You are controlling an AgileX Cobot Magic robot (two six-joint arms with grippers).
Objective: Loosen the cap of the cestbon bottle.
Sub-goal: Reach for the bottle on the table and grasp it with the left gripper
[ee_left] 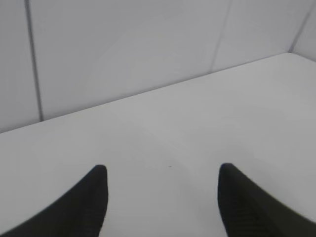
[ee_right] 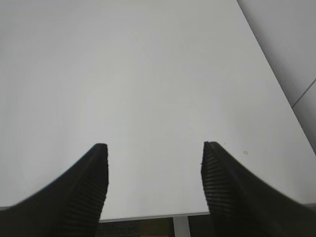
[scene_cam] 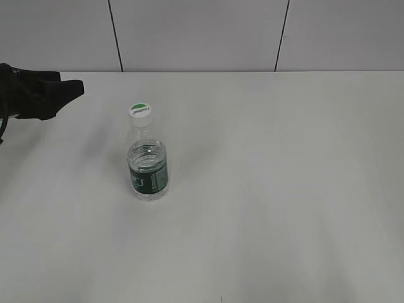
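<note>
Cestbon bottle [scene_cam: 148, 169] stands apart from both open jaws, seemingly

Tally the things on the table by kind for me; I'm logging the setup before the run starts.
Bottles: 1, the cestbon bottle, upright
Caps: 1, the cap, white, on the bottle
Total: 2

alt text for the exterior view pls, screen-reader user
A small clear cestbon bottle with a dark green label stands upright on a white table, its white cap on. The black left gripper is at the left edge, apart from the bottle; the right arm is out of view.
</note>
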